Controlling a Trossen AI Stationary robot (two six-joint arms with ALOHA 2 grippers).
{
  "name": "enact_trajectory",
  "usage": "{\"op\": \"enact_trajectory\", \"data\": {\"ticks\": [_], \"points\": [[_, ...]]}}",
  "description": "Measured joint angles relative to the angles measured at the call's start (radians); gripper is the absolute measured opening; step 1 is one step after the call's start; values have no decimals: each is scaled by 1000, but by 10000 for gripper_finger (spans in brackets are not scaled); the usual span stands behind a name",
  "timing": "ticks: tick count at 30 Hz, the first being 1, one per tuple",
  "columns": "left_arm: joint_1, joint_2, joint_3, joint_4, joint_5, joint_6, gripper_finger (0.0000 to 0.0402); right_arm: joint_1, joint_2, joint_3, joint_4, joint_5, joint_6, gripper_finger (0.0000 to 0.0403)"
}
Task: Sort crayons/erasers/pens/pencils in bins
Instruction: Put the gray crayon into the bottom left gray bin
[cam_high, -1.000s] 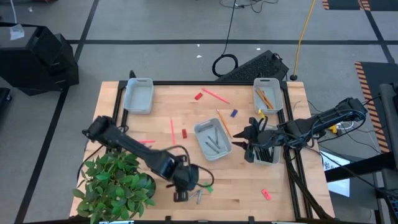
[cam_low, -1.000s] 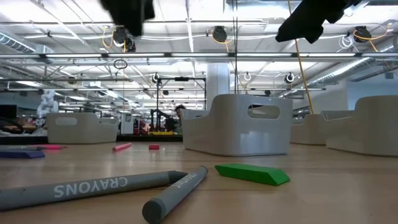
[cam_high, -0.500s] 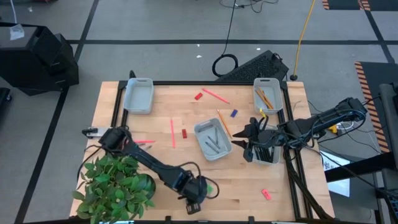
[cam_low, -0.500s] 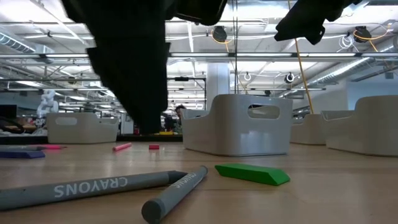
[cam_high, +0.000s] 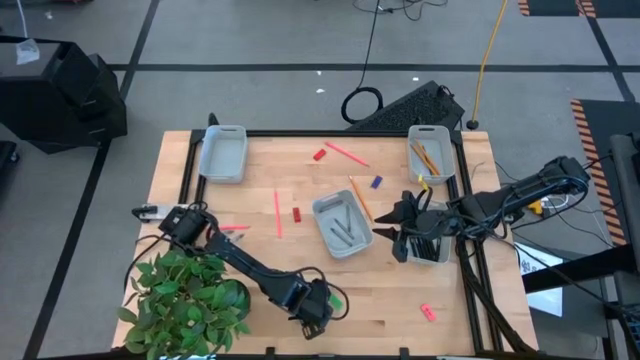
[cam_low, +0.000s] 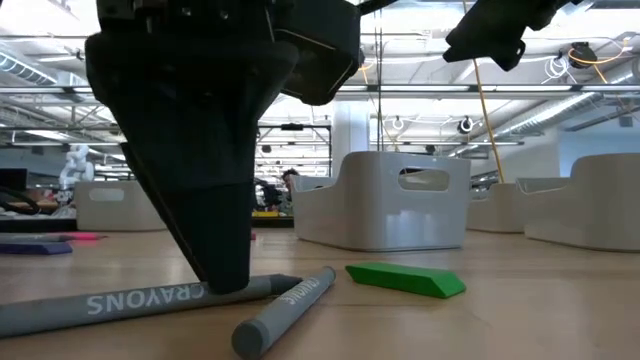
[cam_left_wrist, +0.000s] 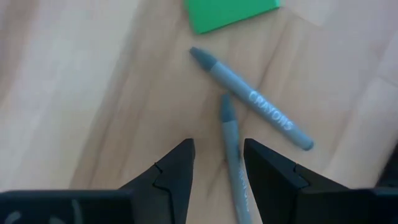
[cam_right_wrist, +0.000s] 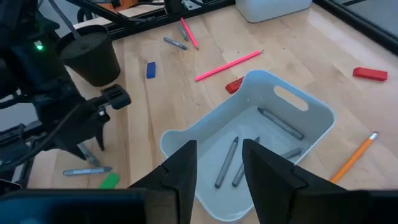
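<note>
Two grey crayons lie on the wood near the table's front edge, one (cam_left_wrist: 252, 99) beside a green eraser (cam_left_wrist: 231, 12), the other (cam_left_wrist: 232, 155) running back between the fingers of my left gripper (cam_left_wrist: 217, 149). That gripper (cam_high: 312, 325) is open, points down and reaches the table top (cam_low: 225, 280). My right gripper (cam_high: 395, 225) hangs open (cam_right_wrist: 217, 180) above the gap between the middle bin (cam_high: 342, 224), which holds several crayons (cam_right_wrist: 236, 162), and the right bin (cam_high: 428, 245) with black pens. My left gripper's fingers point down from above and stand on either side of one grey crayon (cam_left_wrist: 236, 180), lying along it. The crayon lies flat on the table. It runs close by one finger (cam_left_wrist: 273, 180); whether that finger touches it, I cannot tell.
A potted plant (cam_high: 185, 300) fills the near left corner. Pink pencils (cam_high: 277, 212) (cam_high: 347, 153), an orange pencil (cam_high: 360, 197) and small erasers (cam_high: 297, 214) (cam_high: 377, 182) (cam_high: 428, 312) lie loose. One bin (cam_high: 223, 153) stands far left; another (cam_high: 429, 152), far right, holds pencils.
My left gripper has moved toward the table's near edge and a little right, and has come down to the table top over the two crayons. The crayons and the green eraser have stayed in place.
</note>
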Motion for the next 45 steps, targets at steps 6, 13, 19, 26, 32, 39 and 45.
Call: {"op": "enact_trajectory", "data": {"ticks": [6, 13, 19, 26, 32, 39, 45], "points": [[41, -10, -3, -108, 1, -15, 133, 27, 0, 0, -2, -1, 14, 123], [88, -22, -6, -165, 68, -83, 103, 34, 0, 0, -6, -1, 34, 123], [108, -29, -8, -234, 124, -248, 91, 34, 0, 0, -8, -1, 40, 123], [75, -29, -8, -253, 128, -383, 90, 34, 0, 0, -8, -1, 35, 123], [51, -29, -7, -285, 135, -417, 90, 34, 0, 0, -8, -2, 32, 123], [46, -29, -8, -341, 147, -405, 90, 34, 0, 0, -8, -1, 28, 123], [64, -29, -8, -348, 136, -296, 55, 34, 0, 0, -8, 4, 2, 123]]}}
